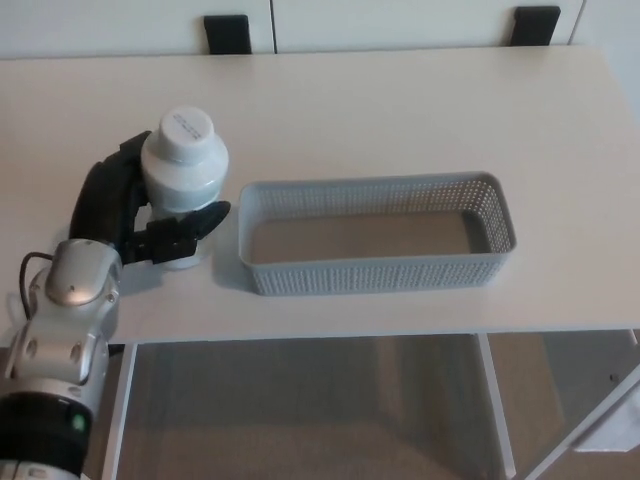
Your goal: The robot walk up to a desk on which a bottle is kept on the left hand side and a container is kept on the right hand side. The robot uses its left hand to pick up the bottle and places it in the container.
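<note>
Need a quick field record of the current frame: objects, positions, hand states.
bottle: white, capped, upright, held just left of the basket
basket: grey, perforated, looks empty, on the desk right of the bottle
desk: white top
left hand: shut on bottle, thumb in front, fingers behind
right hand: not in view
bottle in basket: not yet
</note>
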Controlling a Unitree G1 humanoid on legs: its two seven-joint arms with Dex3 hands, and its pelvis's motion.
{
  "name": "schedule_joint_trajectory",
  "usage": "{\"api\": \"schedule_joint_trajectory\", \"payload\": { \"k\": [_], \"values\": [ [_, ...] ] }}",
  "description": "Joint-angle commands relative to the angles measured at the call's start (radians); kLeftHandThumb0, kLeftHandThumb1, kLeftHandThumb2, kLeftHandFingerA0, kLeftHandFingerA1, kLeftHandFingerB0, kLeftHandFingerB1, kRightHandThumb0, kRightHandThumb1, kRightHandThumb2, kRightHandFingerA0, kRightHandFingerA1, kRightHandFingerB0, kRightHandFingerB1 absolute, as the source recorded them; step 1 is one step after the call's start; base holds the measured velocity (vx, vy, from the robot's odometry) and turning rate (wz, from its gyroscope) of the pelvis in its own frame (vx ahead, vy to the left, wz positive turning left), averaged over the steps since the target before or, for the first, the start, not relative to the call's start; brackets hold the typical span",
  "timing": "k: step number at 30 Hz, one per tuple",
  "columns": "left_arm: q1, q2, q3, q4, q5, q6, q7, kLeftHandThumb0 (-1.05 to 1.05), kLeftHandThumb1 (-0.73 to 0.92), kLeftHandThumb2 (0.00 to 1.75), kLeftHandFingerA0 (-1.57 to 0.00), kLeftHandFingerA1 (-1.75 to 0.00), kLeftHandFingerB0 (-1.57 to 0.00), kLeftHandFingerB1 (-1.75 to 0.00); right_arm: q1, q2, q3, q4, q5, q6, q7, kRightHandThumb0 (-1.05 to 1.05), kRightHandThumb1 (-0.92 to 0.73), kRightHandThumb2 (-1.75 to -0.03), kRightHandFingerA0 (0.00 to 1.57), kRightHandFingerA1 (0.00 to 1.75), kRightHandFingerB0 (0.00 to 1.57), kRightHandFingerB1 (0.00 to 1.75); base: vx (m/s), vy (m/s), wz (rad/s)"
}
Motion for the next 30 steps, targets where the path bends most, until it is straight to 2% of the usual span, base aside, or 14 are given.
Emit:
{"api": "schedule_joint_trajectory", "payload": {
  "k": [1, 2, 7, 8, 9, 12, 13, 15, 18, 19, 22, 23, 29, 30],
  "values": [
    [-0.018, -0.016, 0.029, -0.123, -0.042, 0.015, -0.016, -0.20, 0.81, 0.64, -1.07, -1.25, -0.84, -0.75, -0.015, -0.020, 0.007, -0.004, -0.017, 0.008, -0.014, -0.58, -0.29, -0.51, 0.92, 0.50, 0.75, 0.44, 0.00, 0.000, 0.00],
    [-0.025, -0.025, 0.031, -0.150, -0.050, 0.017, -0.019, -0.18, 0.81, 0.64, -1.07, -1.25, -0.84, -0.73, -0.019, -0.021, 0.008, 0.000, -0.018, 0.011, -0.014, -0.64, -0.23, -0.61, 0.89, 0.54, 0.72, 0.48, 0.00, 0.000, 0.00],
    [-0.062, -0.078, 0.008, -0.320, -0.064, 0.071, -0.020, -0.18, 0.79, 0.65, -1.07, -1.29, -0.85, -0.74, -0.004, -0.024, 0.018, -0.054, -0.030, 0.037, -0.022, -0.63, -0.26, -0.64, 0.88, 0.55, 0.70, 0.49, 0.00, 0.000, 0.00],
    [-0.062, -0.078, 0.008, -0.320, -0.064, 0.071, -0.020, -0.18, 0.79, 0.65, -1.07, -1.29, -0.85, -0.74, -0.004, -0.024, 0.018, -0.054, -0.030, 0.037, -0.022, -0.63, -0.26, -0.64, 0.88, 0.55, 0.70, 0.49, 0.00, 0.000, 0.00],
    [-0.065, -0.105, -0.014, -0.379, -0.057, 0.099, -0.007, -0.15, 0.81, 0.64, -1.04, -1.30, -0.83, -0.76, -0.006, -0.025, 0.021, -0.048, -0.035, 0.038, -0.026, -0.58, -0.32, -0.52, 0.91, 0.49, 0.75, 0.43, 0.00, 0.000, 0.00],
    [-0.069, -0.146, -0.052, -0.439, -0.053, 0.140, 0.000, -0.12, 0.83, 0.64, -1.06, -1.30, -0.82, -0.75, -0.018, -0.021, 0.023, -0.019, -0.038, 0.024, -0.024, -0.56, -0.32, -0.52, 0.92, 0.49, 0.73, 0.43, 0.00, 0.000, 0.00],
    [-0.076, -0.170, -0.084, -0.472, -0.036, 0.175, 0.011, -0.09, 0.82, 0.67, -1.03, -1.32, -0.76, -0.75, -0.022, -0.019, 0.026, -0.009, -0.042, 0.016, -0.025, -0.64, -0.24, -0.62, 0.91, 0.54, 0.71, 0.47, 0.00, 0.000, 0.00],
    [-0.086, -0.196, -0.132, -0.501, 0.004, 0.204, 0.027, -0.04, 0.84, 0.67, -0.96, -1.37, -0.74, -0.80, -0.019, -0.018, 0.031, -0.016, -0.046, 0.011, -0.027, -0.58, -0.32, -0.52, 0.93, 0.49, 0.75, 0.43, 0.00, 0.000, 0.00],
    [-0.105, -0.220, -0.187, -0.488, 0.056, 0.210, 0.047, 0.00, 0.84, 0.67, -0.92, -1.32, -0.77, -0.78, -0.018, -0.019, 0.039, -0.032, -0.049, 0.015, -0.027, -0.58, -0.34, -0.52, 0.90, 0.48, 0.73, 0.43, 0.00, 0.000, 0.00],
    [-0.110, -0.230, -0.199, -0.476, 0.062, 0.203, 0.052, 0.01, 0.85, 0.66, -0.83, -1.38, -0.76, -0.79, -0.022, -0.020, 0.040, -0.033, -0.049, 0.018, -0.027, -0.58, -0.33, -0.52, 0.91, 0.49, 0.75, 0.43, 0.00, 0.000, 0.00],
    [-0.115, -0.254, -0.222, -0.446, 0.068, 0.196, 0.060, -0.04, 0.84, 0.66, -0.87, -1.33, -0.79, -0.76, -0.035, -0.022, 0.039, -0.024, -0.045, 0.020, -0.020, -0.57, -0.32, -0.52, 0.92, 0.49, 0.75, 0.43, 0.00, 0.000, 0.00],
    [-0.113, -0.261, -0.231, -0.426, 0.072, 0.185, 0.060, -0.06, 0.83, 0.67, -0.96, -1.29, -0.79, -0.75, -0.038, -0.022, 0.040, -0.022, -0.046, 0.019, -0.022, -0.58, -0.31, -0.51, 0.90, 0.49, 0.75, 0.43, 0.00, 0.000, 0.00],
    [-0.110, -0.280, -0.236, -0.383, 0.071, 0.194, 0.057, -0.09, 0.82, 0.67, -0.96, -1.31, -0.79, -0.76, -0.040, -0.027, 0.041, -0.028, -0.049, 0.008, -0.008, -0.57, -0.32, -0.51, 0.87, 0.48, 0.71, 0.42, 0.00, 0.000, 0.00],
    [-0.103, -0.286, -0.228, -0.375, 0.061, 0.204, 0.054, -0.08, 0.86, 0.66, -0.96, -1.35, -0.78, -0.80, -0.040, -0.029, 0.041, -0.028, -0.044, 0.000, 0.018, -0.63, -0.28, -0.65, 0.88, 0.55, 0.66, 0.46, 0.00, 0.000, 0.00]
  ]
}}
